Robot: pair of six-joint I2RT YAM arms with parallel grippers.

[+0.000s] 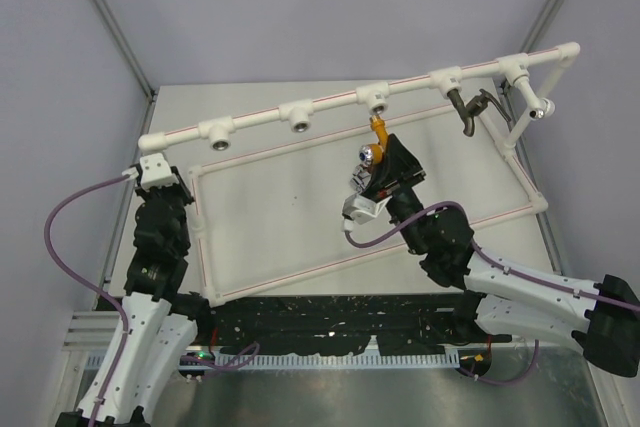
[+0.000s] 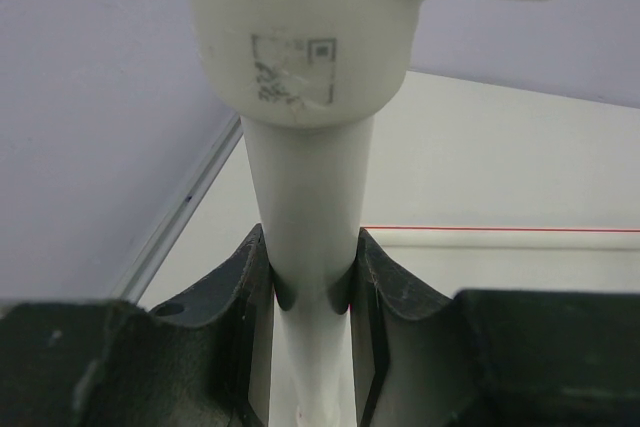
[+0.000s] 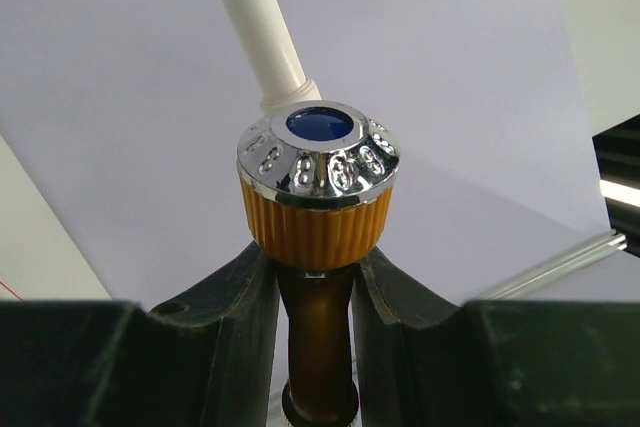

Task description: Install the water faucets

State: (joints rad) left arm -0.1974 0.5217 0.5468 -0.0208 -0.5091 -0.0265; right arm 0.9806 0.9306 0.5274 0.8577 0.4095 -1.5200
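My right gripper point(image 1: 383, 169) is shut on the orange faucet point(image 1: 379, 130), held just below the middle T-socket point(image 1: 377, 99) of the white pipe frame point(image 1: 260, 119). In the right wrist view the jaws point(image 3: 318, 287) clamp its brown stem under the orange knob with a chrome, blue-centred cap point(image 3: 318, 182). A dark grey faucet point(image 1: 462, 113) and another dark grey one point(image 1: 488, 100) hang from sockets at the right end of the rail. My left gripper point(image 1: 160, 173) is shut on the frame's left corner post point(image 2: 310, 207). No silver faucet shows.
Two open sockets point(image 1: 218, 132) point(image 1: 300, 114) sit left of the middle one. The frame's lower loop of pipe point(image 1: 300, 267) lies on the table. Purple cables run by both arms. Grey walls enclose the table.
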